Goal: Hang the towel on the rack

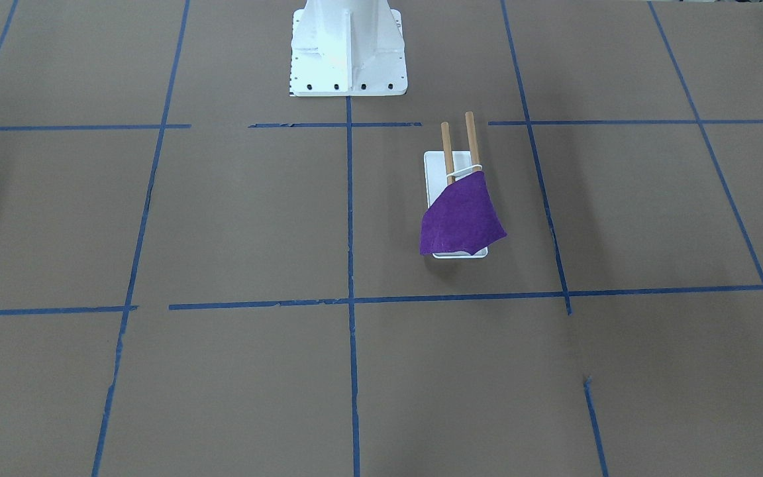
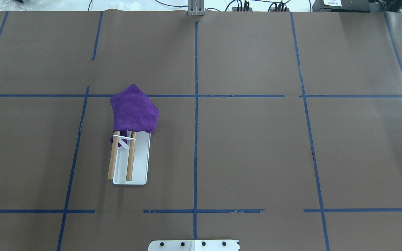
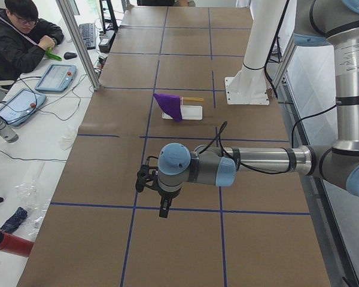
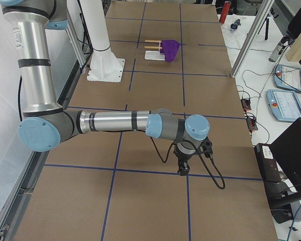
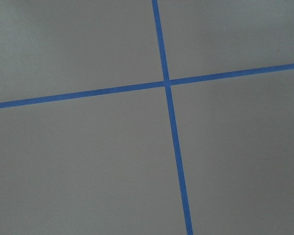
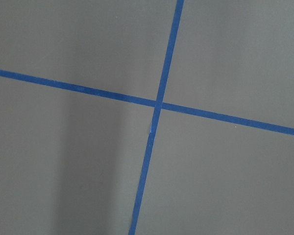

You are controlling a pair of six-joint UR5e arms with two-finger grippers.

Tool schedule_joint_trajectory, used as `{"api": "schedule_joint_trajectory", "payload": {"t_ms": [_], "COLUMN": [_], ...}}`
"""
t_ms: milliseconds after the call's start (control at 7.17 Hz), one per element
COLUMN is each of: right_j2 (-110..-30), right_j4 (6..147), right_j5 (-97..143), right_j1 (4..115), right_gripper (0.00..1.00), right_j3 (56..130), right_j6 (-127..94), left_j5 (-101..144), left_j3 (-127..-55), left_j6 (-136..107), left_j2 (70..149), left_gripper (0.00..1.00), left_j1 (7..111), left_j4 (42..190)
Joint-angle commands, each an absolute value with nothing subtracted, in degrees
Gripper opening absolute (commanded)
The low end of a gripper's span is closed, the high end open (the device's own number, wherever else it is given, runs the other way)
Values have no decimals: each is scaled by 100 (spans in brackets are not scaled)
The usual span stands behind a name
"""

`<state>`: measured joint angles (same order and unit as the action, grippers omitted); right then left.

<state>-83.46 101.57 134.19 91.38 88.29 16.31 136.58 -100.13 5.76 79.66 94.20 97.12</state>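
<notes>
Tool state cannot be told for either arm, since each shows only in a side view. The left tool (image 3: 163, 210) points down from a level forearm and hangs above the brown worktop (image 2: 257, 157). Nothing can be seen in it. Its wrist camera looks straight down on a crossing of blue tape lines (image 5: 167, 82) and on nothing else.

The right tool (image 4: 182, 169) hangs the same way at the other end of the worktop, over another tape crossing (image 6: 158, 104), and nothing can be seen in it either.

Well apart from both tools, in the middle stretch of the worktop between them, stands the rack (image 2: 140, 164), on the left arm's half. It has two wooden dowels (image 2: 129, 160) lying side by side above a flat white base.

The towel (image 2: 134, 109) is draped over the end of the dowels that points away from the robot. It covers that end of the base and hangs down on both sides. A white band (image 2: 124, 137) crosses both dowels just beside the towel's edge.

The white bolted pedestal (image 1: 348, 53) stands near the rack's bare end but not touching it.
</notes>
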Motion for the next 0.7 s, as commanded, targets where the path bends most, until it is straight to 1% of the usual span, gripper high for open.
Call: {"api": "schedule_joint_trajectory", "payload": {"t_ms": [0,558], "right_j2": [-8350,-8367], "right_j4": [10151,10151], "right_j5": [13403,13412], "right_j1": [9333,9360], "right_gripper": [100,100], "right_j3": [8842,8842], "right_j6": [1635,1512], "left_j5": [13650,13658], "left_j3": [-10046,-10055], "left_j6": [571,563], "left_j2": [7963,7954], "left_gripper": [100,100], "left_j1": [9431,9431], "left_j4": [9712,9712]}}
